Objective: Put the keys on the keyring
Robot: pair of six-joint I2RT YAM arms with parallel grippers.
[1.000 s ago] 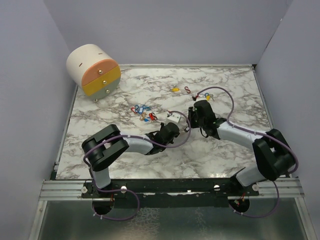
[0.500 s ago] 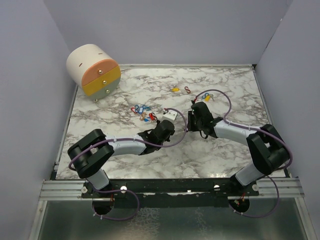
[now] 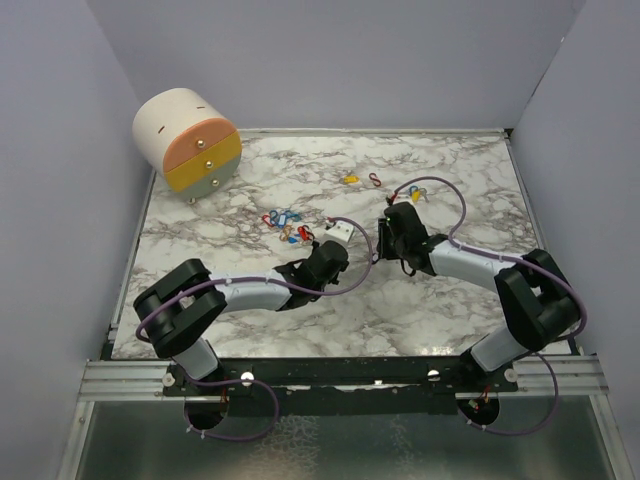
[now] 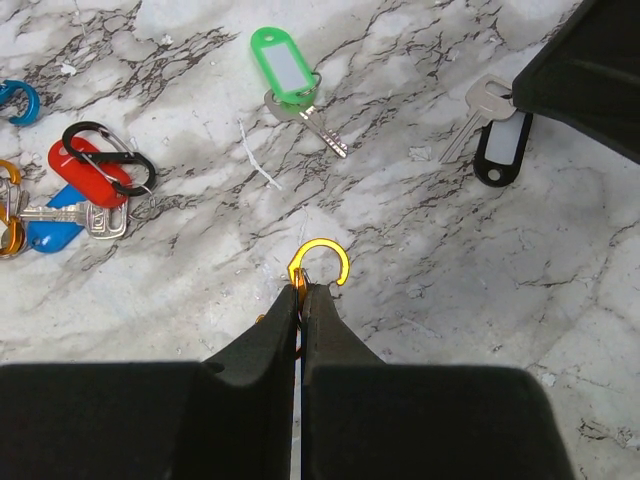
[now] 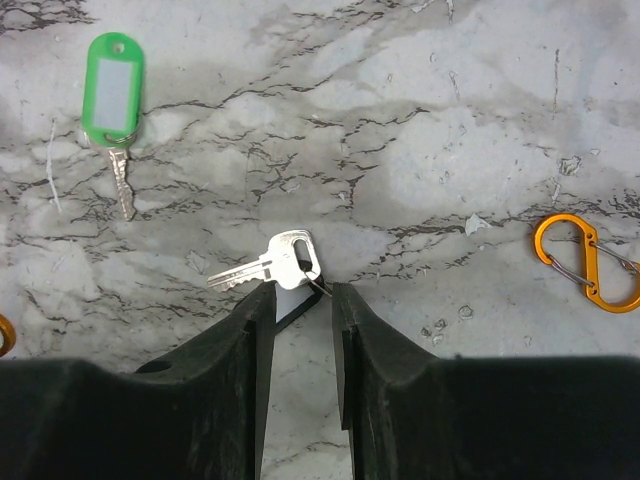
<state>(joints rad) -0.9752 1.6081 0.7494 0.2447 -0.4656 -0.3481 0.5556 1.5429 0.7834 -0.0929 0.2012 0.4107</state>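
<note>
My left gripper (image 4: 300,290) is shut on an orange S-shaped clip, the keyring (image 4: 325,262), whose open hook sticks out past the fingertips just above the marble. My right gripper (image 5: 300,290) stands open low over the table. A black-tagged key (image 5: 272,262) lies at its tips, the tag partly between the fingers and gripped by neither. The same key (image 4: 497,150) shows under the right gripper in the left wrist view. A green-tagged key (image 4: 282,72) lies flat further off; the right wrist view has that green-tagged key (image 5: 115,85) too.
A red tag (image 4: 85,185), a black clip (image 4: 105,160) and a blue-tagged key (image 4: 50,232) lie in a cluster (image 3: 285,225) left of the grippers. Another orange clip (image 5: 590,262) lies to the right. A round drawer unit (image 3: 190,140) stands at the back left.
My right gripper's jaws have spread apart and the black-tagged key now rests on the table. The left arm has risen a little, still holding the clip.
</note>
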